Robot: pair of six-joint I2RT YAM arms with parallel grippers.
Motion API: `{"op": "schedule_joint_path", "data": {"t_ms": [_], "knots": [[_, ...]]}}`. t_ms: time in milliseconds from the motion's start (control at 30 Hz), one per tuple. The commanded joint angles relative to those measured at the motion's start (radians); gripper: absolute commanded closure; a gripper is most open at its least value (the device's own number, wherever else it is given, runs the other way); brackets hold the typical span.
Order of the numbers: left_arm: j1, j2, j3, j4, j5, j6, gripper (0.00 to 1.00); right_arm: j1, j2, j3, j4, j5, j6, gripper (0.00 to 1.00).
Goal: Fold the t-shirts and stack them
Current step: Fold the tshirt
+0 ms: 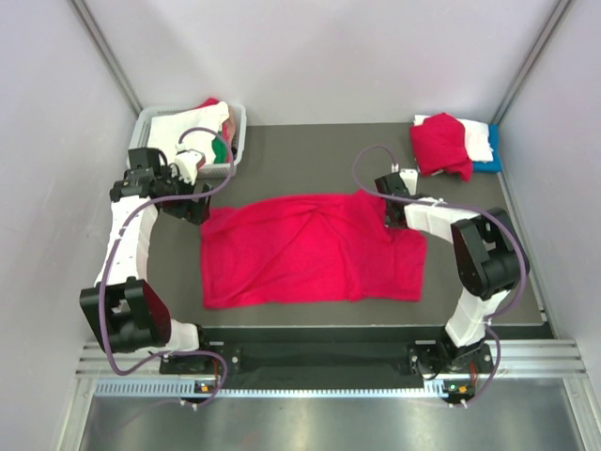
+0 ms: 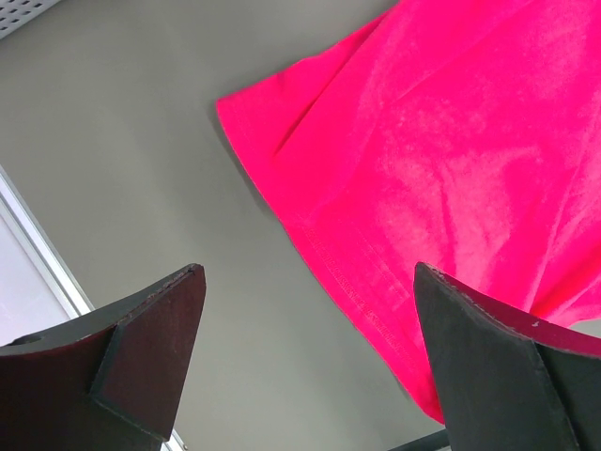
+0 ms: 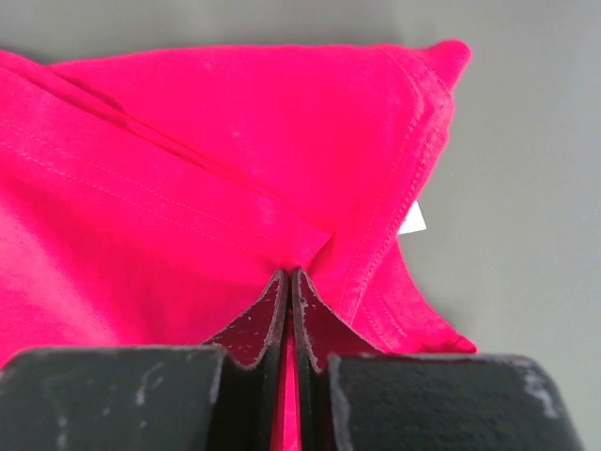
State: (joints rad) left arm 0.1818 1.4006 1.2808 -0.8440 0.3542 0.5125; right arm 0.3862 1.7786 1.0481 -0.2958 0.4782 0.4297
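Pinching red t-shirt (image 3: 188, 169), right gripper (image 3: 289, 275) clamped; wrist view crops shirt.

At the far left corner of a flat dark grey table mat (image 1: 310, 155), a pale translucent rectangular plastic tub (image 1: 238, 132), set square to the mat's edge. Along the near side, ribbed silver metal rails (image 1: 535, 357). All around, plain white walls (image 1: 319, 56).

plain pale walls (image 1: 329, 56) fill the upper frame, evenly lit. a dark grey tabletop (image 1: 300, 160) spans the middle. a silver metal rail (image 1: 559, 359) runs along the bottom.
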Motion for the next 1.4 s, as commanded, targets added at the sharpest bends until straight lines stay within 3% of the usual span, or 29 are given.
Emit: {"op": "schedule_joint_path", "data": {"t_ms": [0,267,500,833,1100,1267,1300,1333,1367], "knots": [[0.002,-0.031,-0.001,-0.007,0.011,0.018,0.04,0.003,-0.117,-0.033,0.015,0.118,-0.008,1.00],[0.002,-0.025,0.014,-0.013,0.031,0.018,0.03,-0.136,-0.304,-0.037,-0.009,0.238,-0.025,1.00],[0.004,-0.034,0.018,-0.021,0.029,0.023,0.03,-0.156,-0.274,0.039,-0.054,0.126,-0.057,1.00],[0.002,-0.019,0.041,-0.018,0.055,0.000,0.03,-0.023,-0.395,-0.140,-0.115,0.018,-0.012,1.00],[-0.008,-0.006,0.045,-0.014,0.081,-0.025,0.03,0.138,-0.584,-0.260,-0.279,0.022,0.076,1.00],[-0.016,-0.008,0.058,-0.010,0.077,-0.038,0.03,0.223,-0.590,-0.246,-0.359,0.062,0.116,0.83],[-0.016,-0.008,0.061,-0.010,0.080,-0.040,0.03,0.226,-0.587,-0.243,-0.365,0.082,0.106,0.76],[-0.016,-0.008,0.061,-0.010,0.081,-0.040,0.03,0.226,-0.585,-0.229,-0.367,0.094,0.100,0.53],[-0.015,-0.008,0.061,-0.012,0.080,-0.040,0.03,0.226,-0.579,-0.218,-0.368,0.106,0.092,0.45]]}}
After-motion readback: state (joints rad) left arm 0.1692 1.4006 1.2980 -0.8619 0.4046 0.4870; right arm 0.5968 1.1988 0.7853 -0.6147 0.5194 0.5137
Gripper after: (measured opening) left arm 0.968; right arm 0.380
